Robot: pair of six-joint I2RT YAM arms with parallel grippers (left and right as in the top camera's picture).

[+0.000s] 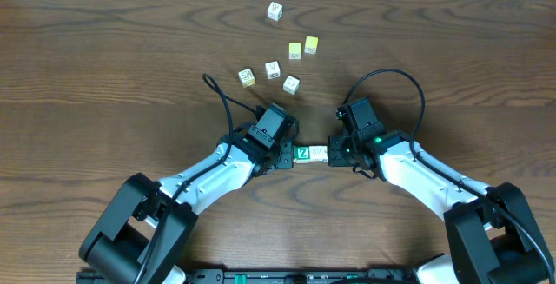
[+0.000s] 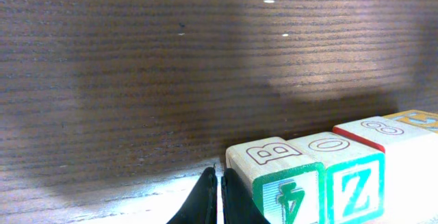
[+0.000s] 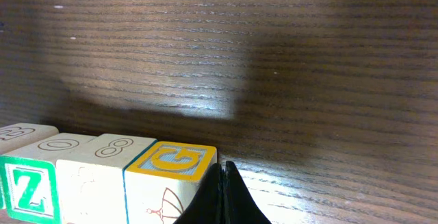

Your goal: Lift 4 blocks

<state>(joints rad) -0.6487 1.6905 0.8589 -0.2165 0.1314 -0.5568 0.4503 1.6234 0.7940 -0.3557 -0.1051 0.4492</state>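
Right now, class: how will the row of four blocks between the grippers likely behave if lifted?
The row looks like stiff wooden cubes, so squeezing probably won't crush it. Only end pressure from the left gripper and right gripper holds it, so it may buckle at a seam.

The dark brown wood-grain desk is carrying six small loose cubes: one white printed cube, two plain yellow cubes sitting side by side, and three pale printed cubes clustering nearby.

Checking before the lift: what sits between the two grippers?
A row of four blocks, end to end, spans from the left gripper to the right gripper; overhead shows it, both wrist views count four.
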